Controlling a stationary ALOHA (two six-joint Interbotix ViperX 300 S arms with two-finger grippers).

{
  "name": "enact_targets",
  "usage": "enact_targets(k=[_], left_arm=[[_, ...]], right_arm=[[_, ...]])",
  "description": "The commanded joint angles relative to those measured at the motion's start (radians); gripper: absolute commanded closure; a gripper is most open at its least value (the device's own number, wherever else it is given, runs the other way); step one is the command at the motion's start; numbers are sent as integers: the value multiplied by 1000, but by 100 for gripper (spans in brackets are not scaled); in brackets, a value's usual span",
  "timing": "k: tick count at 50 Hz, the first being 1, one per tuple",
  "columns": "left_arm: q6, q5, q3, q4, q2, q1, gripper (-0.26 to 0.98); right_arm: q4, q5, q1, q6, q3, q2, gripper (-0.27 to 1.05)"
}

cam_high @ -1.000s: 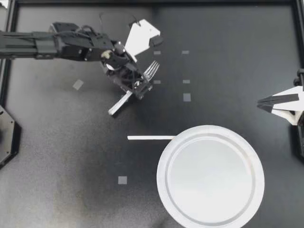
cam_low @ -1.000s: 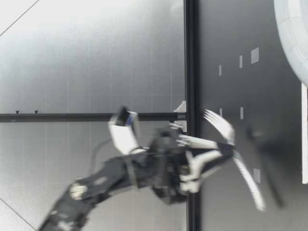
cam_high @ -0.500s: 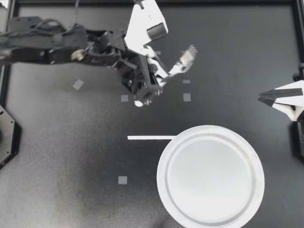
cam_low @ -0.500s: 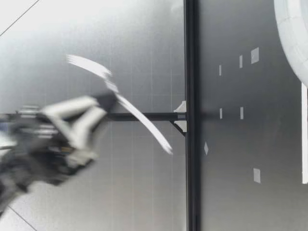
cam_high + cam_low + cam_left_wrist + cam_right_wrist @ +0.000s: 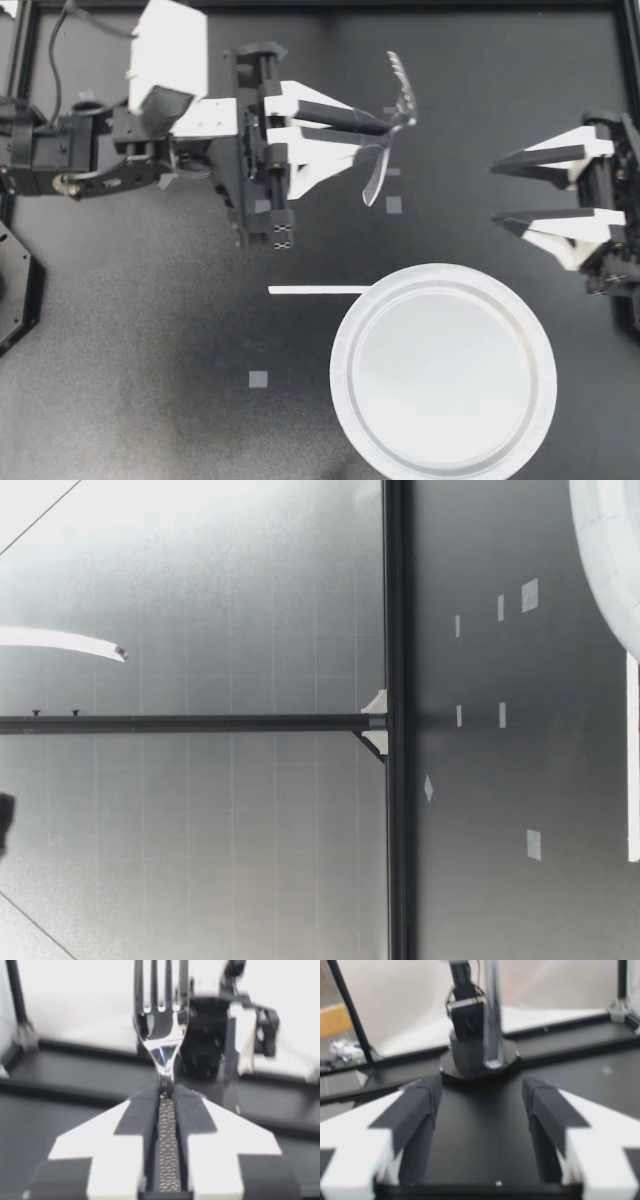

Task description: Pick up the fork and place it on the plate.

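Note:
My left gripper point(image 5: 383, 136) is shut on a silver fork point(image 5: 391, 120) and holds it high above the table, behind the plate. The tines point away from the plate and the handle end hangs toward it. In the left wrist view the fork point(image 5: 160, 1015) stands up ahead of the gripper point(image 5: 167, 1096), pinched at its neck. The low view shows only a curved piece of the fork point(image 5: 60, 640), far above the table. The white plate point(image 5: 340, 370) lies empty at the front right. My right gripper point(image 5: 494, 193) hovers open at the right side, and nothing sits between its fingers point(image 5: 417, 1110).
A white tape strip point(image 5: 318, 290) lies on the black mat, touching the plate's left rim. Small grey tape squares point(image 5: 258, 379) dot the mat. A black frame point(image 5: 320, 5) borders the table. The plate's edge point(image 5: 605, 550) shows in the low view.
My left arm has lifted the fork well off the table and swung its fingers to point right. My right gripper has opened wide and come further into view.

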Motion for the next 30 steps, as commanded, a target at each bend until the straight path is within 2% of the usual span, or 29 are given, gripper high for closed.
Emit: enact_targets(k=[1, 8, 14, 30], left_arm=[[2, -114, 25, 3, -23, -3, 69], [2, -227, 52, 6, -12, -15, 69], [2, -253, 46, 9, 2, -32, 69], [-18, -267, 41, 11, 25, -58, 69]], right_arm=[[-2, -83, 28, 3, -49, 75, 18], [-2, -176, 37, 25, -84, 202, 18], [-3, -225, 35, 57, -118, 290, 18], [-5, -219, 34, 63, -133, 299, 18]])
